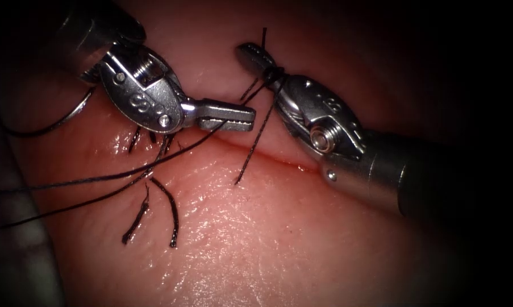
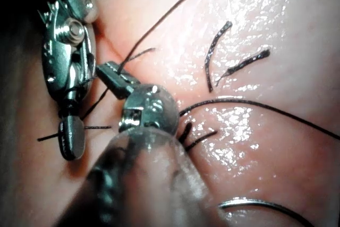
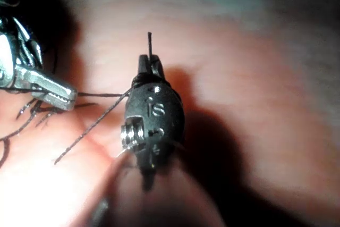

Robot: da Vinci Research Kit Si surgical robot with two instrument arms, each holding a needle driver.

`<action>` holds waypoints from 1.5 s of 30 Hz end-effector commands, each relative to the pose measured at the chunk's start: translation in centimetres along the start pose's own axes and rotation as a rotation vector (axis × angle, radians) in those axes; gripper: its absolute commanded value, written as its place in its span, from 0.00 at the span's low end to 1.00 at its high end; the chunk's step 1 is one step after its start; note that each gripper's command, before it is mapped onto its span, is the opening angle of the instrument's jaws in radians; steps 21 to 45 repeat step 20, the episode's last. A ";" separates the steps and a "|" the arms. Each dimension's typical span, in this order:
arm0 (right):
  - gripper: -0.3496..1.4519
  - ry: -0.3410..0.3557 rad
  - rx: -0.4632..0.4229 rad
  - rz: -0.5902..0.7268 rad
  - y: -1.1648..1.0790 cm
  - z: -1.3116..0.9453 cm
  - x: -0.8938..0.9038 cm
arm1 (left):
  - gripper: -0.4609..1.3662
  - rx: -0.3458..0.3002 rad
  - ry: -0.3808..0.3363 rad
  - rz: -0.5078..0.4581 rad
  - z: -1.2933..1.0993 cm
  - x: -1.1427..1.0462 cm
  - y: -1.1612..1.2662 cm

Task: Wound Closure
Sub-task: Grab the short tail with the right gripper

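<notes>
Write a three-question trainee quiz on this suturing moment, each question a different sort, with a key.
1. True or false: the needle is held in the right tool.
2. What does the left tool grip? A) the needle B) the thread C) the tissue
3. Fill in: thread is wrapped around the ____ tool's jaws.

Key:
1. False; it lies free on the tissue, at the left of the cut in the endoscope view.
2. B
3. right; its shut jaws pinch a short thread end.
</notes>
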 end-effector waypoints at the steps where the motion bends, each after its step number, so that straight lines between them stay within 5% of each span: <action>1: 0.00 0.001 -0.007 -0.001 0.00 0.00 0.00 | 0.06 -0.006 0.000 0.000 -0.01 0.00 0.00; 45: 0.00 0.005 -0.005 0.011 -0.03 -0.02 0.00 | 0.06 -0.006 0.000 0.001 -0.02 0.01 0.00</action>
